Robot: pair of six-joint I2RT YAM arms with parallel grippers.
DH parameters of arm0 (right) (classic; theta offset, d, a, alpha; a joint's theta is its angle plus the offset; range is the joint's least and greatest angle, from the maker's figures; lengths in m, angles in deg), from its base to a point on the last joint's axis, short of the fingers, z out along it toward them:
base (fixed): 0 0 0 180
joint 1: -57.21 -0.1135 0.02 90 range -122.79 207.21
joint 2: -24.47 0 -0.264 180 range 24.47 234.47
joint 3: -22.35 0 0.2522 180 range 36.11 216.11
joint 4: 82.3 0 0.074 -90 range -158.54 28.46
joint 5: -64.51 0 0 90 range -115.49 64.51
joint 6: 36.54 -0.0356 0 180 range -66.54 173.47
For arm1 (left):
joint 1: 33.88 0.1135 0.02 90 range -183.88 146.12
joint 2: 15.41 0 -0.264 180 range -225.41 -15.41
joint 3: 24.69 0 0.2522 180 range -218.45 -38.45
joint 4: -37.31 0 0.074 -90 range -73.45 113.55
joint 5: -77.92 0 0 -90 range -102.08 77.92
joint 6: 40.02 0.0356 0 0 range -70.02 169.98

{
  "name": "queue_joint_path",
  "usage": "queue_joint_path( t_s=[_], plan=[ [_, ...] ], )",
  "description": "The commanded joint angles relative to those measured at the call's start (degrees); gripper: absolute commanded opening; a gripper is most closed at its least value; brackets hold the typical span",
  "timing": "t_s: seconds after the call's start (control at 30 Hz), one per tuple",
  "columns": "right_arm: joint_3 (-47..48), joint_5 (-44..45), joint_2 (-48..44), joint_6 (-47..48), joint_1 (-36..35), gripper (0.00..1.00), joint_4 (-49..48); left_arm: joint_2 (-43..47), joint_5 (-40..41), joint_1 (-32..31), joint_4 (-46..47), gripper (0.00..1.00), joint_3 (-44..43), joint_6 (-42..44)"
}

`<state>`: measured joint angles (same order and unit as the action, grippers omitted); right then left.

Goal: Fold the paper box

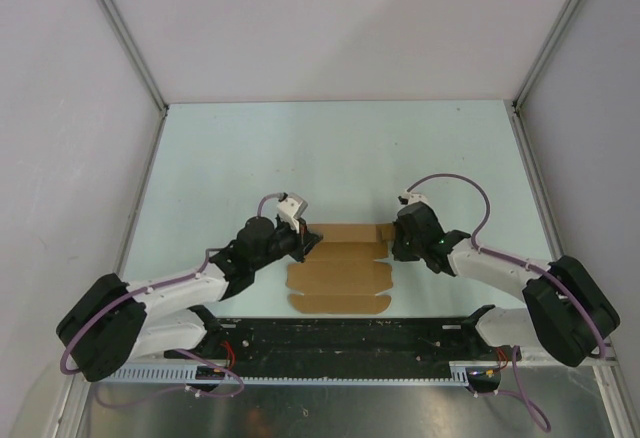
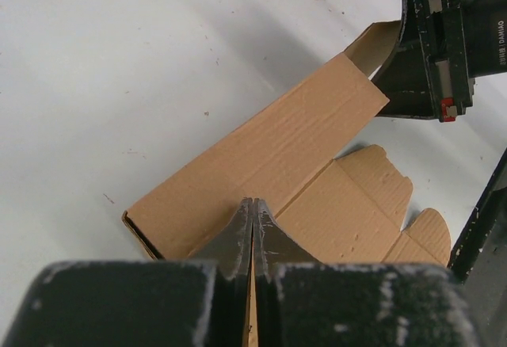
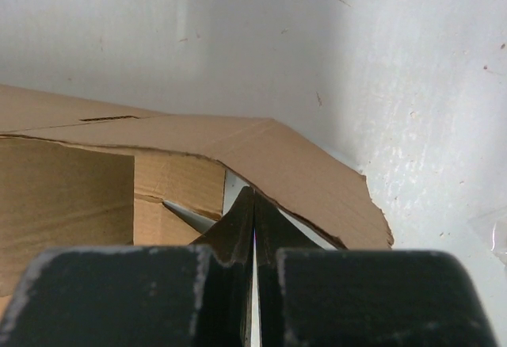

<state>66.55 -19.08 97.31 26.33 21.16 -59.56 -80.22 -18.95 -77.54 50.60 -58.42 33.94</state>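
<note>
From above, the paper box (image 1: 340,276) lies as a mostly flat brown sheet on the pale worktop (image 1: 330,158), near the front edge and between the two arms. The left tool (image 1: 305,241) sits at the sheet's far left corner and the right tool (image 1: 393,240) at its far right corner. Both have their fingers drawn together.

In the left wrist view, we see the left tool (image 2: 252,208) fully closed, its tips resting against the near edge of a long panel of the paper box (image 2: 269,157). A thin brown sliver shows between the fingers, but we cannot tell whether card is pinched there. The panel runs away towards the upper right, where the right tool (image 2: 392,85) touches a small end flap that stands up. Flat flaps with rounded tabs lie to the right on the worktop (image 2: 119,62).

In the right wrist view, the right tool (image 3: 253,204) is pressed closed, with only a light slit between the fingers and nothing in it. Its tips point under the edge of a raised, tilted flap of the paper box (image 3: 261,153). More panels lie lower on the left, and bare worktop (image 3: 396,46) lies beyond.
</note>
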Motion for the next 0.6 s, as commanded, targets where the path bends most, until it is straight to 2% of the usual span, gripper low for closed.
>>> queue_joint_path(
  t_s=[0.0,0.57],
  plan=[
    [0.0,-0.1,1.1,-1.0,-0.4,0.0,-2.6,1.0,-0.7,-0.2,1.5,0.0,1.0,0.3],
    [-0.1,-2.2,1.8,-2.5,-1.6,0.0,-6.0,1.4,-0.9,-0.2,1.5,0.0,1.0,0.5]
  ],
)
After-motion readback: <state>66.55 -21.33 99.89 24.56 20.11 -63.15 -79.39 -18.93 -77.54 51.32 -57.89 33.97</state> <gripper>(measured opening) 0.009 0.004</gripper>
